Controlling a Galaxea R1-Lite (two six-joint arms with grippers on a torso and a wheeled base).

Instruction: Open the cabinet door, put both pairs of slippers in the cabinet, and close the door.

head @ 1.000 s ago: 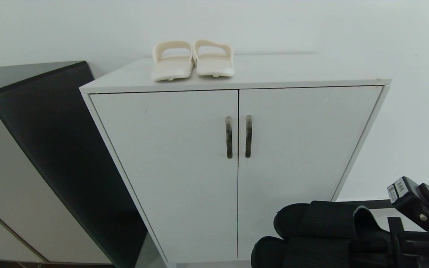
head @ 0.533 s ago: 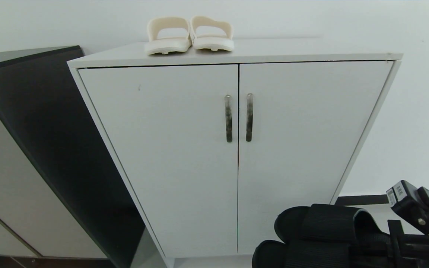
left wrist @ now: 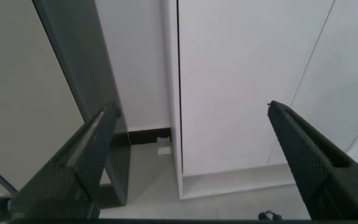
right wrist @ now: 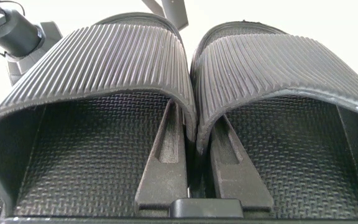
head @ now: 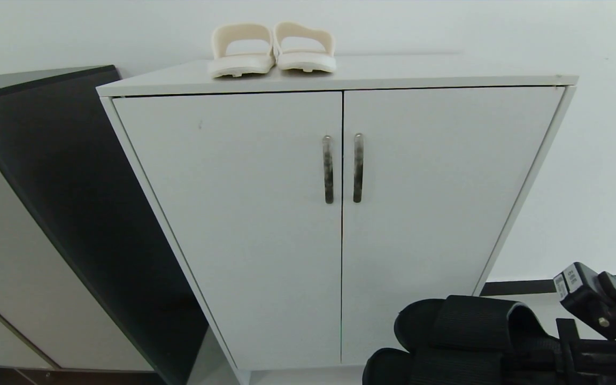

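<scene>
The white cabinet (head: 265, 224) stands before me with both doors shut, its two metal handles (head: 343, 169) side by side at the middle. A cream pair of slippers (head: 271, 49) rests on its top near the front. A black pair of slippers (head: 463, 334) hangs low at the front right, in front of the right door's bottom corner. My right gripper (right wrist: 194, 152) is shut on the black slippers (right wrist: 241, 81), pinching their two inner walls together. My left gripper (left wrist: 192, 109) is open with nothing in it, low by the cabinet's bottom left corner (left wrist: 182, 180).
A tall dark panel (head: 72, 187) stands close against the cabinet's left side, leaving a narrow gap. A plain white wall (head: 597, 160) is behind and to the right, with a dark baseboard (head: 522, 287) along the floor.
The whole head picture shifted a second ago, so the camera moved; the cabinet top now sits higher in view. Since half a second ago nothing has visibly moved. The black slippers stay in the right gripper.
</scene>
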